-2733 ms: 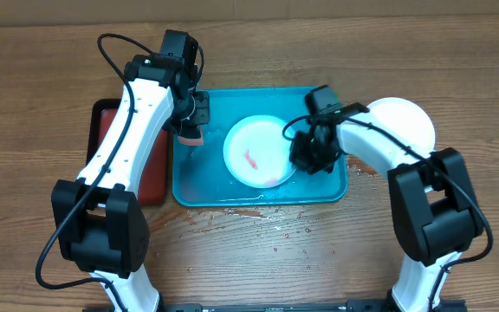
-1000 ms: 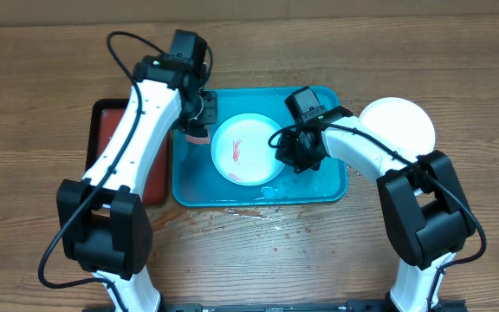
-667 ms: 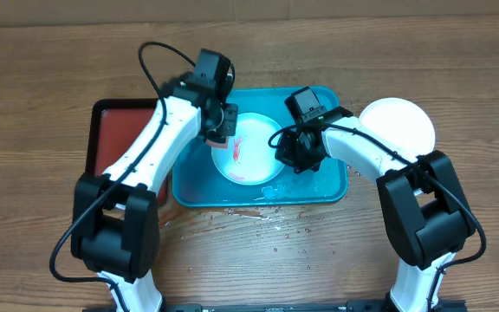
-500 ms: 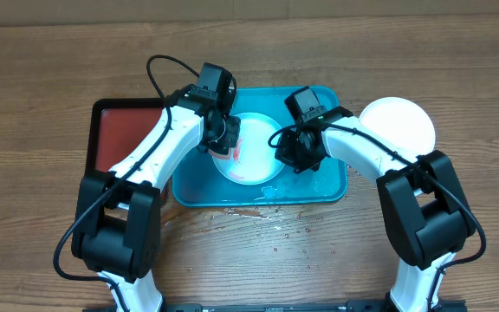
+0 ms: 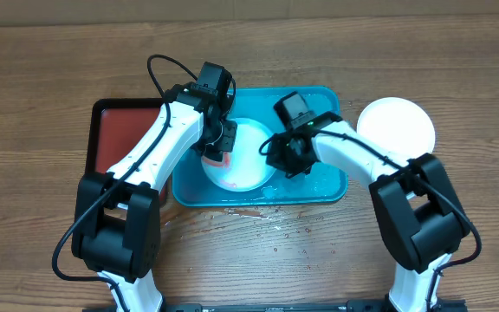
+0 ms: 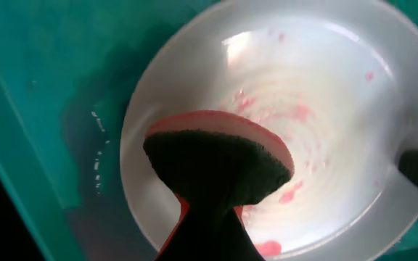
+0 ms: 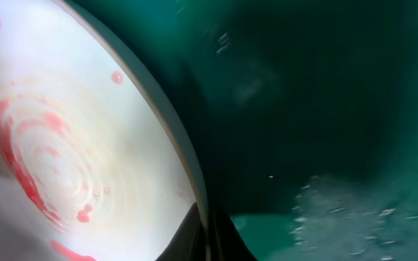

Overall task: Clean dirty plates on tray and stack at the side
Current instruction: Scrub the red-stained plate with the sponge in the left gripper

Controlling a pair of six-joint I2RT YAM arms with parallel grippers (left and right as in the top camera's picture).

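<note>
A pale whitish plate with a thinned red smear lies in the turquoise tray. My left gripper is shut on a sponge with a dark scouring face and a red body, pressed on the left part of the plate. My right gripper is shut on the plate's right rim; in the right wrist view the fingers pinch the rim of the plate, with red streaks and drops on its face. The yellow-green plate is not in view.
A white round plate sits on the wooden table to the right of the tray. A dark red tray with a black rim lies to the left. Water drops lie on the table in front of the turquoise tray, whose floor is wet.
My left gripper carried the sponge from the tray's left side onto the plate. My right gripper dragged the plate leftwards. The red smear is now spread and fainter.
</note>
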